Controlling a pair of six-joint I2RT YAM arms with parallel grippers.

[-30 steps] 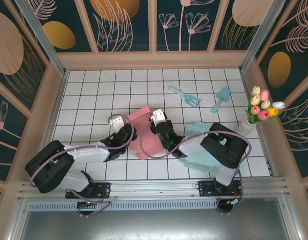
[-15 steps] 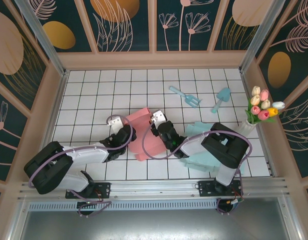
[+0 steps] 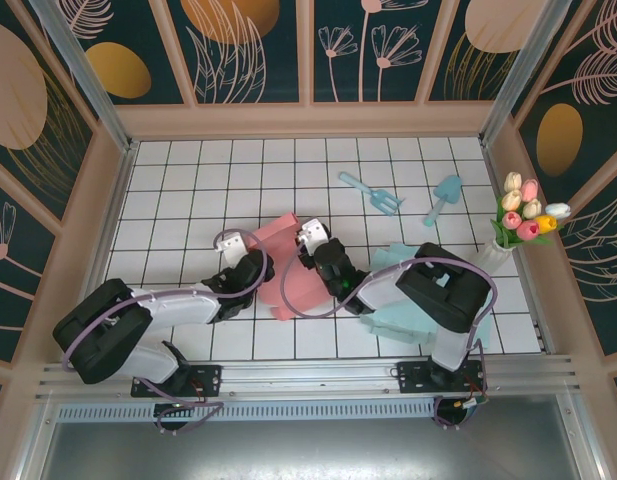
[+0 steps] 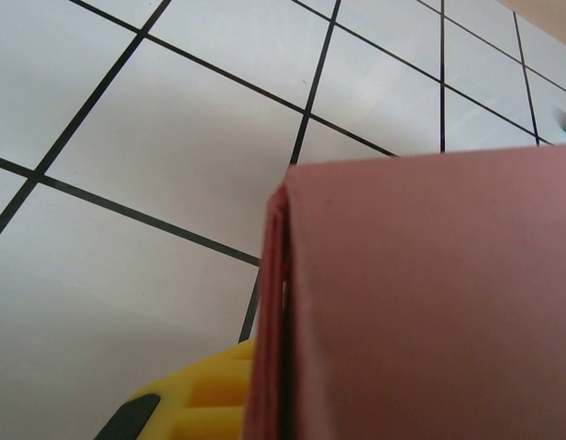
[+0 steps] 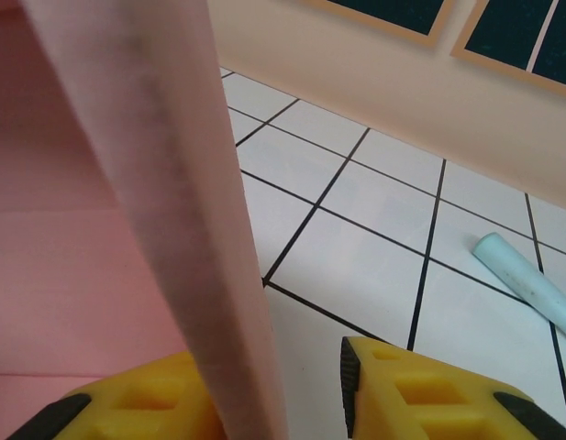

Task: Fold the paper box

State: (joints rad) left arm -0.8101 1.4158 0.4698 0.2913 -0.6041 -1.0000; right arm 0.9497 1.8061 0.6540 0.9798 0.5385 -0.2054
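Tiled table [image 3: 188, 180] — paper box [image 3: 278, 232], tulip vase [image 3: 493, 258]

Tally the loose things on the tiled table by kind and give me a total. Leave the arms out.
Flat paper boxes: 2, the pink paper box and the pale blue paper box
Toy garden tools: 2, the blue rake and the teal trowel
Flower vases: 1, the white vase with tulips
Total: 5

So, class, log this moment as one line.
left fingers: shut on pink box | right fingers: open around flap | fold: unfinished
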